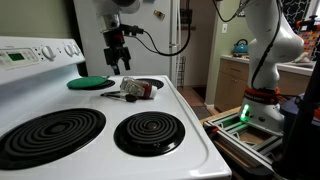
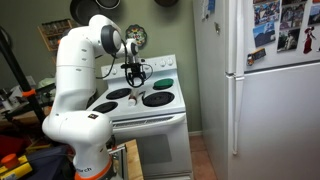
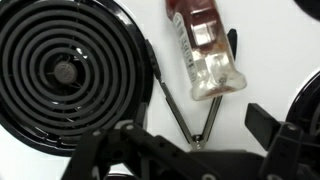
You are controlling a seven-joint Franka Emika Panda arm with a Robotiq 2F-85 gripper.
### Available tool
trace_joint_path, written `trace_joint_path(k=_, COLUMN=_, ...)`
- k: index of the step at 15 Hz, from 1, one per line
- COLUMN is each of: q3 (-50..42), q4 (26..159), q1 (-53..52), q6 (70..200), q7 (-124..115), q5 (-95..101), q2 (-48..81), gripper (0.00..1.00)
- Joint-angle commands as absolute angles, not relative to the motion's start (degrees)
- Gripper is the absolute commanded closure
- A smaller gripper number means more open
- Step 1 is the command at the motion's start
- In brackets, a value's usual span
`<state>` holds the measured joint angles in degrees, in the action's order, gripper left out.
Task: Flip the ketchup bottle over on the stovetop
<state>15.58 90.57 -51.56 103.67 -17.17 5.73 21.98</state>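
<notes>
The ketchup bottle lies on its side on the white stovetop, between the left and right burners. In the wrist view the ketchup bottle shows dark red contents, a pale label and a clear wide end pointing toward my gripper; its cap end is cut off by the top edge. My gripper hovers above and slightly behind the bottle, open and empty. In the wrist view my gripper's two fingers stand apart at the bottom, just short of the bottle. The gripper also shows in an exterior view.
A thin dark V-shaped utensil lies against the bottle; it also shows in an exterior view. A flat green disc sits on a back burner. Black coil burners flank the bottle. A white fridge stands beside the stove.
</notes>
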Motion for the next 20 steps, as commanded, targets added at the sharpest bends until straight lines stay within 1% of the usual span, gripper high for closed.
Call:
trace_joint_path(k=1, q3=17.80, q4=100.96, q1=-48.29, q6=106.73, q7=-9.29, q5=3.43, q2=13.75, gripper=0.00)
trace_joint_path(k=7, q3=21.05, q4=112.21, q1=-44.48, q6=111.62, q7=-0.73, q5=-2.12, q2=6.13, gripper=0.00)
trace_joint_path(k=12, q3=23.01, q4=121.45, q1=-42.34, q6=113.89, q7=1.04, q5=-6.31, q2=-0.61, gripper=0.00)
trace_joint_path(k=13, q3=23.33, q4=122.00, q1=-42.32, q6=113.70, q7=0.21, q5=-5.23, q2=-0.95, gripper=0.00)
trace_joint_path(k=14, q3=23.51, q4=116.89, q1=-42.18, q6=111.46, q7=-0.72, q5=-4.00, q2=3.07, gripper=0.00)
trace_joint_path(k=20, q3=23.94, q4=116.88, q1=-41.55, q6=111.47, q7=-0.74, q5=-3.98, q2=2.89, gripper=0.00)
